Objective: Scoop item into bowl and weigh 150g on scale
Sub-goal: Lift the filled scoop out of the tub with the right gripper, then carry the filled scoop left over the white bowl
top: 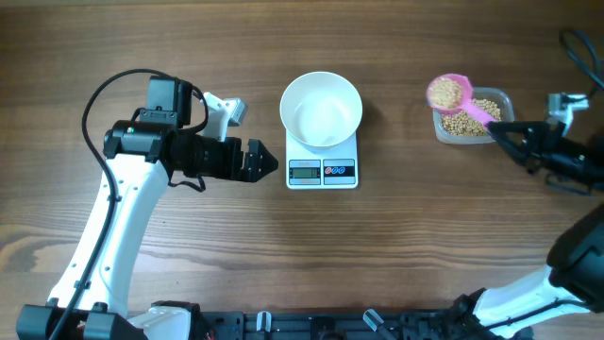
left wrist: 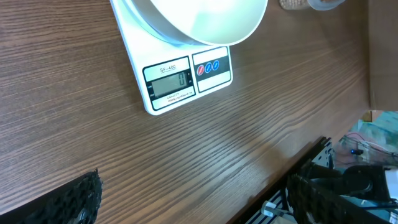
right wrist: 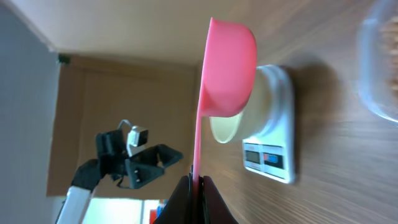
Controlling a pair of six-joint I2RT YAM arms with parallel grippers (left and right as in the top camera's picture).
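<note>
Right fingers [top: 500, 130] were clamped on the pink scoop [top: 449, 93] handle. The cup was held level, presumably so its heap of beans [top: 444, 92] wouldn't spill, over the bowl-side corner of the clear tub [top: 506, 98], which held more beans. White bowl [top: 321, 113] sat on the scale [top: 321, 173], empty, display at 0. Left fingers [top: 267, 162] were spread wide, holding nothing, parked above the table [top: 425, 246] beside the scale.

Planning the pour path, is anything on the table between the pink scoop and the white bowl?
No, the overhead view shows only bare wood table between the pink scoop and the white bowl.
</note>
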